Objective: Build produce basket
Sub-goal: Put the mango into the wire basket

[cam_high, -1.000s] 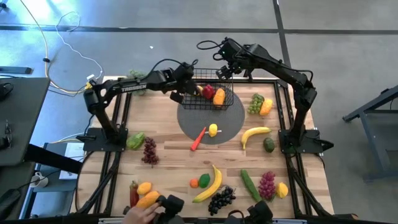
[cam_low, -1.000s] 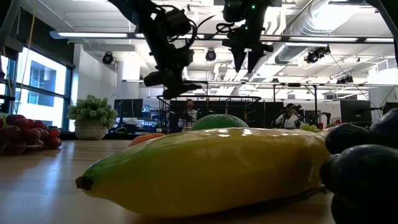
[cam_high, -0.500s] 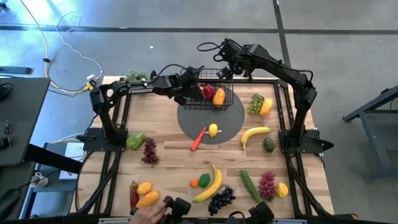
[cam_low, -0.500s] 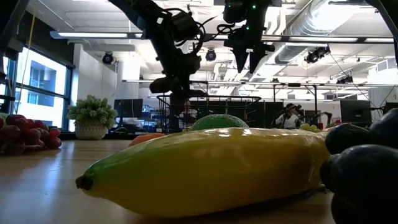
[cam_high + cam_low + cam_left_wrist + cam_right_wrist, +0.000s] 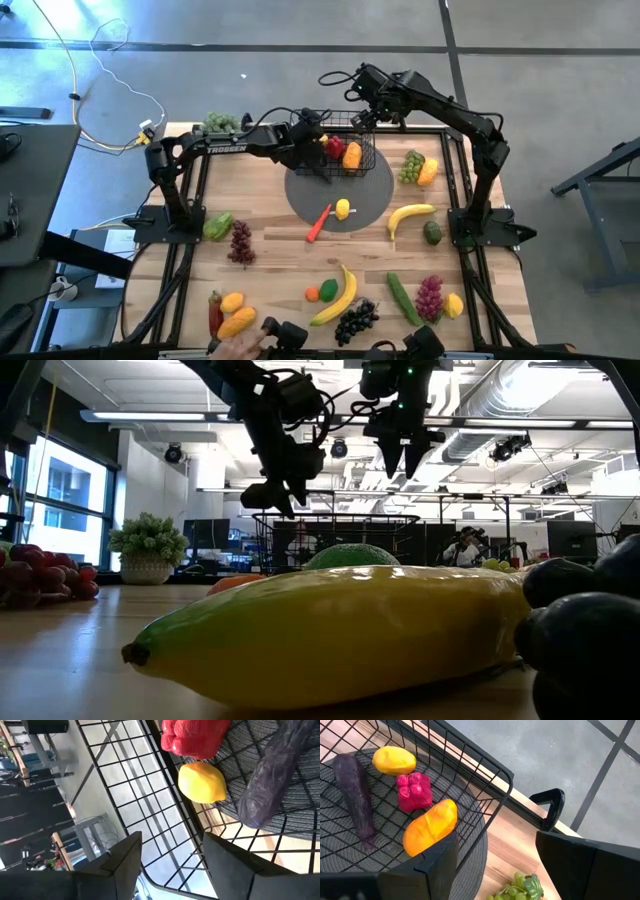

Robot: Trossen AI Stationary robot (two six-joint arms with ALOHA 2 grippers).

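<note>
The small black wire-mesh basket [image 5: 344, 152] is sitting on a grey round mat [image 5: 338, 195] near the table's [image 5: 280, 255] far edge, holding a red pepper [image 5: 414, 791], a yellow lemon [image 5: 394, 760], an orange fruit [image 5: 430, 827] and a dark purple aubergine [image 5: 354, 790]; the left hand [image 5: 318, 160] is hovering over the basket's left rim, fingers apart and empty, probably having just dropped something in; the right hand [image 5: 372, 112] is waiting above the far rim, spread wide, empty; remaining produce is lying scattered toward the near edge.

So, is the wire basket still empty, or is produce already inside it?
Not empty. The basket holds a lemon, a red pepper, an orange-yellow fruit and a dark purple vegetable.
</note>
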